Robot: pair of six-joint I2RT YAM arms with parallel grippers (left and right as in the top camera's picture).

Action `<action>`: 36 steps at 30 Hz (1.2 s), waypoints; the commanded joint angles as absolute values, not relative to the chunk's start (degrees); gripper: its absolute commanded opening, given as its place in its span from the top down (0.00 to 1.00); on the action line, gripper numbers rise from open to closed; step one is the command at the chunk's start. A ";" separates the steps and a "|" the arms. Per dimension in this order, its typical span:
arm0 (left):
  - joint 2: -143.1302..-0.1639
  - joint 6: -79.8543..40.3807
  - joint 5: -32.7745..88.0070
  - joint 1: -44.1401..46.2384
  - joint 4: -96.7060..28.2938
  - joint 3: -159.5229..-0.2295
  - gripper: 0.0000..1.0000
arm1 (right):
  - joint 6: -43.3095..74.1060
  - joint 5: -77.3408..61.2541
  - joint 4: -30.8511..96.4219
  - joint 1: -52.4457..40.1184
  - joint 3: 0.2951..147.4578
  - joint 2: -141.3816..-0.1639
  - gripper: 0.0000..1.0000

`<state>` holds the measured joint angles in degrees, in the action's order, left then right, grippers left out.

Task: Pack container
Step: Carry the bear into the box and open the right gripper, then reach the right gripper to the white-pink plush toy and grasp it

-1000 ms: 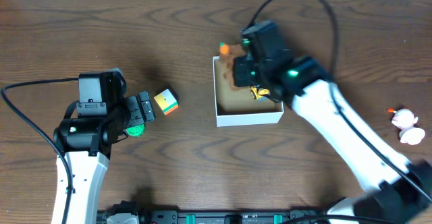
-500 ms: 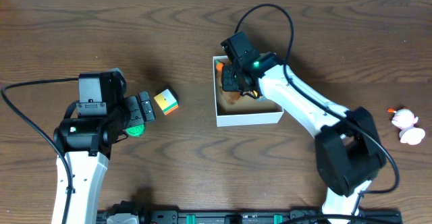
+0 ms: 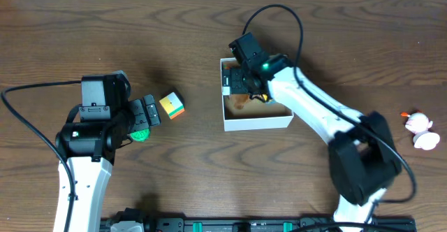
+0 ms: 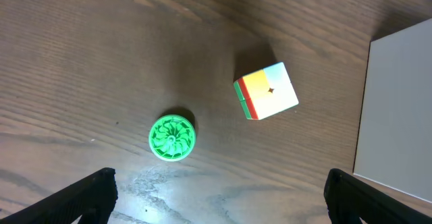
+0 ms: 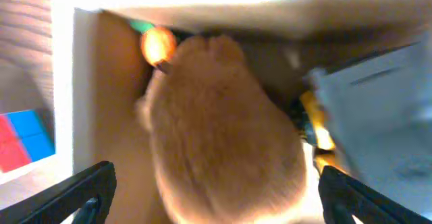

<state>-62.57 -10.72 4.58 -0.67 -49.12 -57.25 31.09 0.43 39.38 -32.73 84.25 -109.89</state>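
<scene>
The container (image 3: 258, 123) is a shallow white box with a tan inside, just right of the table's middle. My right gripper (image 3: 241, 85) hangs over its left part, open, its fingers (image 5: 84, 191) standing clear on either side of a brown furry toy (image 5: 223, 129) that lies in the box (image 5: 64, 82). The toy has an orange bit (image 5: 157, 43) at its far end. A yellow item (image 5: 314, 123) lies beside it. My left gripper (image 3: 148, 112) is open and empty above bare wood, near a green disc (image 4: 173, 137) and a coloured cube (image 4: 266, 90).
A white and pink toy (image 3: 421, 131) lies at the far right of the table. The right arm's black cable (image 3: 279, 12) loops behind the box. The box's white outer wall (image 4: 398, 109) shows at the right edge of the left wrist view.
The right arm lowered at the box, then its gripper opened and let go of the brown furry toy, which now rests inside. The left arm has not moved.
</scene>
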 commanded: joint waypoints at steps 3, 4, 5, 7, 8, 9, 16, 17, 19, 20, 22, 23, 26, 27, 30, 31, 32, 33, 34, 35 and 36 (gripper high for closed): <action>-62.54 -11.27 4.95 -0.95 -49.28 -58.30 0.02 | 28.01 5.89 41.25 -29.56 87.55 -95.13 0.01; -62.54 -11.27 4.95 -0.95 -49.28 -58.30 0.02 | 28.05 6.74 42.04 -28.64 87.55 -92.90 0.01; -62.54 -11.27 4.97 -0.95 -49.34 -58.30 0.02 | 28.71 8.10 43.51 -27.29 87.55 -90.54 0.01; -62.54 -11.25 4.95 -0.95 -49.52 -58.30 0.02 | 31.59 11.42 47.92 -23.88 87.55 -86.52 0.01; -62.54 -11.27 4.95 -0.95 -49.56 -58.30 0.02 | 33.34 12.84 50.81 -21.52 87.55 -84.71 0.01; -62.54 -11.27 4.95 -0.95 -49.56 -58.30 0.02 | 34.37 13.63 53.71 -18.81 87.55 -83.22 0.01; -62.54 -11.27 4.97 -0.95 -49.69 -58.30 0.02 | 34.46 13.45 69.21 4.73 86.87 -81.08 0.01; -62.54 -11.27 4.97 -0.95 -49.69 -58.30 0.02 | 34.26 13.15 70.06 9.17 86.06 -81.47 0.01; -62.54 -11.27 4.97 -0.95 -49.69 -58.30 0.02 | 33.23 12.29 69.93 15.42 84.40 -82.32 0.01; -62.54 -11.27 4.97 -0.95 -49.69 -58.30 0.02 | 32.86 11.94 69.76 17.93 83.74 -82.91 0.01; -62.54 -11.27 4.97 -0.95 -49.69 -58.30 0.02 | 32.49 11.92 68.73 23.00 82.24 -84.53 0.01; -62.54 -11.27 4.97 -0.95 -49.69 -58.30 0.02 | 31.86 11.68 67.99 24.56 81.60 -85.14 0.01; -62.54 -11.27 4.97 -0.95 -49.69 -58.30 0.02 | 28.18 11.35 64.36 29.93 78.89 -88.01 0.01; -62.54 -11.27 4.97 -0.95 -49.69 -58.30 0.02 | 27.16 11.35 62.96 31.35 78.06 -89.14 0.01; -62.54 -11.25 4.97 -0.95 -49.69 -58.30 0.02 | 22.35 11.35 59.35 34.41 76.27 -92.51 0.01; -62.54 -11.27 4.97 -0.95 -49.69 -58.30 0.02 | 20.67 11.53 58.13 35.20 75.85 -93.67 0.01; -62.54 -11.27 4.97 -0.95 -49.69 -58.30 0.02 | 18.65 11.60 56.51 36.05 75.35 -94.98 0.01; -62.54 -11.27 4.97 -0.95 -49.69 -58.30 0.02 | 17.47 11.57 55.37 36.73 75.07 -95.92 0.01; -62.54 -11.27 4.97 -0.95 -49.69 -58.30 0.02 | 16.53 11.42 54.06 37.50 74.76 -96.99 0.01; -62.54 -11.27 4.95 -0.95 -49.69 -58.30 0.02 | 15.88 10.83 53.17 38.13 74.54 -97.89 0.01; -62.54 -11.27 4.97 -0.95 -49.71 -58.30 0.02 | 15.33 9.78 52.18 38.85 74.30 -98.89 0.01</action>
